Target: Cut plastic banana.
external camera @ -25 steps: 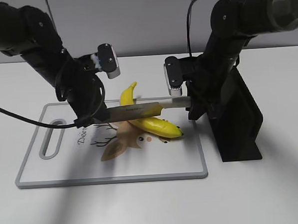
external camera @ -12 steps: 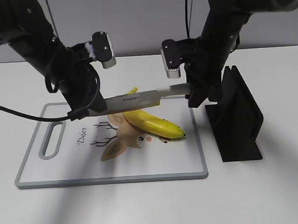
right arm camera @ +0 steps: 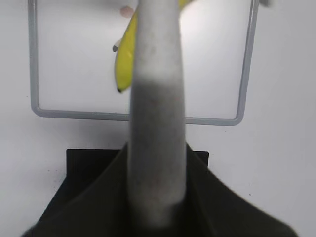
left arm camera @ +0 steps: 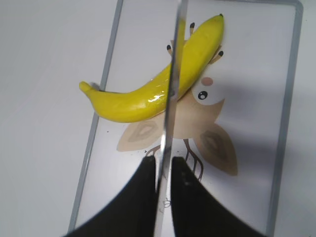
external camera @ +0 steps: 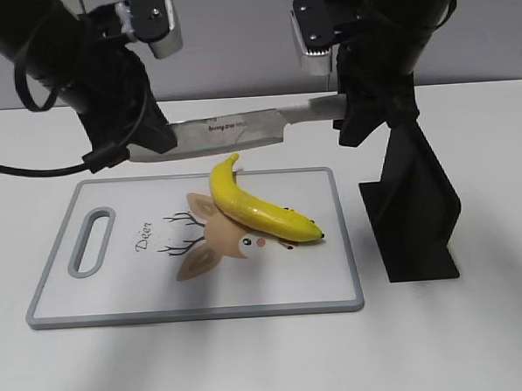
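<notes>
We look down at a slant onto a plain white matte tabletop (external camera: 479, 342) that runs back to a flat grey wall (external camera: 235, 39). On the table lies a white rectangular plastic cutting board with a grey rim (external camera: 49, 319), a slot handle at its left end and a printed brown deer cartoon (external camera: 215, 246) near its middle. The glossy bright yellow curved plastic banana (external camera: 253, 209) rests whole on the board, lying over the deer print, its stem toward the far edge and its dark tip pointing toward the right side. Just right of the board stands a black angular knife stand (external camera: 415, 214) on the table. Above the banana, clear of it, a long silver steel kitchen knife (external camera: 223, 132) hangs roughly level in the air. The black left gripper (left arm camera: 164, 175) pinches the blade tip between its two fingers, as the left wrist view shows. The black right gripper (external camera: 362, 111) is closed around the knife's grey speckled handle (right arm camera: 157, 123), which fills the middle of the right wrist view, with the board's near corner and the stand's black base below it.
</notes>
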Motion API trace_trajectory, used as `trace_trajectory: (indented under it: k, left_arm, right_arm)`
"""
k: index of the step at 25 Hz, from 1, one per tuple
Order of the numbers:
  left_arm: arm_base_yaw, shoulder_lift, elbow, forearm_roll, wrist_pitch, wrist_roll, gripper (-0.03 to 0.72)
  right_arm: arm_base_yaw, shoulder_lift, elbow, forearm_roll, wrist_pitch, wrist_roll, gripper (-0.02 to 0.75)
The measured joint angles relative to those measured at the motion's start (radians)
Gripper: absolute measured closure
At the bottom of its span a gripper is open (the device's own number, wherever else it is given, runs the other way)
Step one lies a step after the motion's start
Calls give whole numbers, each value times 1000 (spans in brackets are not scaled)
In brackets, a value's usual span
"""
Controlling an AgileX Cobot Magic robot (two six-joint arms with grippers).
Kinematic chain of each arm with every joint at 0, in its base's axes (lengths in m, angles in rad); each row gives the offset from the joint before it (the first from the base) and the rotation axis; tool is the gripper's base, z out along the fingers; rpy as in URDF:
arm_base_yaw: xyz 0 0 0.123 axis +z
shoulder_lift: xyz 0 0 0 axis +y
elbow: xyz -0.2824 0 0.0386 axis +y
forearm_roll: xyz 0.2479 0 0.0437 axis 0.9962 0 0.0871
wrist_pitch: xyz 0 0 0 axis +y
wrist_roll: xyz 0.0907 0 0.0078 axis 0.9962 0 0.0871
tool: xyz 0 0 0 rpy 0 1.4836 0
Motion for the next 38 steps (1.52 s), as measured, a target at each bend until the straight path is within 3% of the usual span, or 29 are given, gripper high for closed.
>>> trace_trajectory:
  k: [2, 8, 11, 15, 25, 34, 38]
  left_arm:
    - [0, -18, 0, -9, 13, -3, 553]
    - [0, -76, 0, -63, 37, -6, 201]
    - [0, -105, 0, -72, 38, -32, 127]
    - [0, -131, -23, -51, 34, -141, 106]
    - [0, -151, -96, 205, 53, -570, 103]
    - [0, -207, -96, 386, 118, -858, 103]
    - [10, -247, -96, 413, 196, -993, 103]
  right_arm:
    - [1, -25, 0, 5, 14, 11, 555]
    - [2, -70, 0, -9, 38, 31, 555]
    - [2, -78, 0, -9, 47, 37, 555]
    - [2, -86, 1, -10, 47, 77, 555]
    - [2, -187, 87, -21, 50, 261, 556]
    - [2, -314, 192, -27, 54, 464, 556]
    - [2, -380, 246, -30, 37, 568, 556]
